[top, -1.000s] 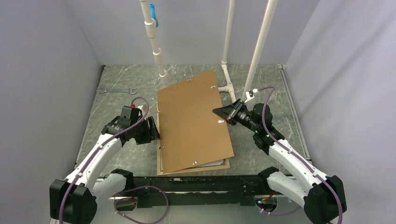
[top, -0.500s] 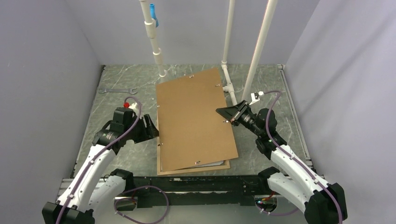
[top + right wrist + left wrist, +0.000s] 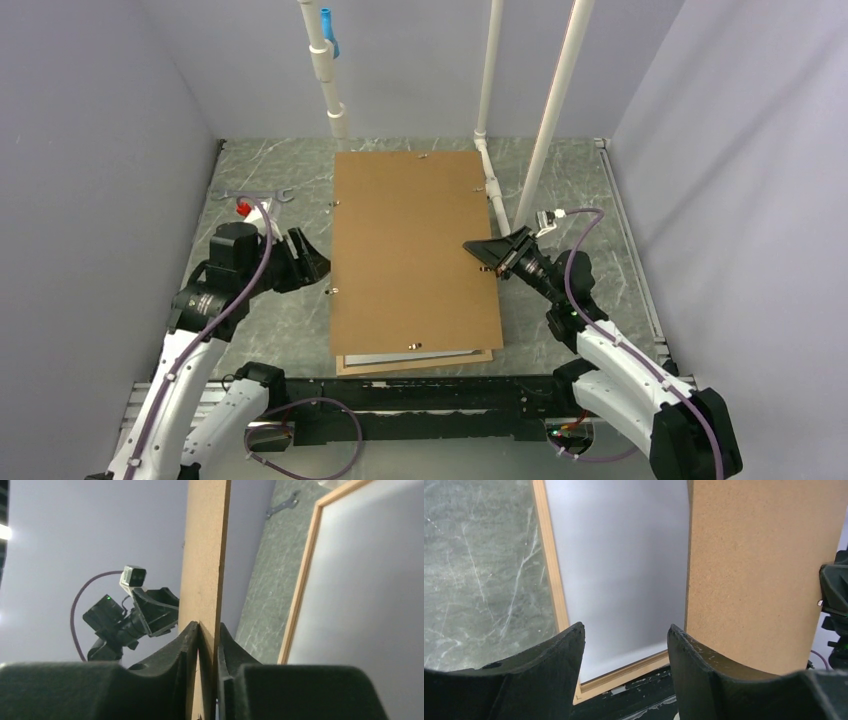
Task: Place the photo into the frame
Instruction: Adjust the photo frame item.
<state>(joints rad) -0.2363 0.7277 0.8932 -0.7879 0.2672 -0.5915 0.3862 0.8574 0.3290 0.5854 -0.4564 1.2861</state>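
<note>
Lab test cell; grey enclosure walls (image 3: 90,150); white pipe rig (image 3: 553,100)

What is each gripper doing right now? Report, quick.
Left gripper: open, holding nothing.
Right gripper: shut on the edge of the backing panel.

Open tabletop (image 3: 620,190) either side of the frame (image 3: 555,580), hardboard backing panel (image 3: 412,250) raised over it, white pipes (image 3: 330,90) behind, wrench (image 3: 283,505) far left.

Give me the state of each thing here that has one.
frame, flat on the table.
photo, in the frame, white back up.
backing panel, held above the photo, pinched at its right edge.
right gripper, shut on the backing panel.
left gripper, open, empty.
wrench, lying flat.
</note>
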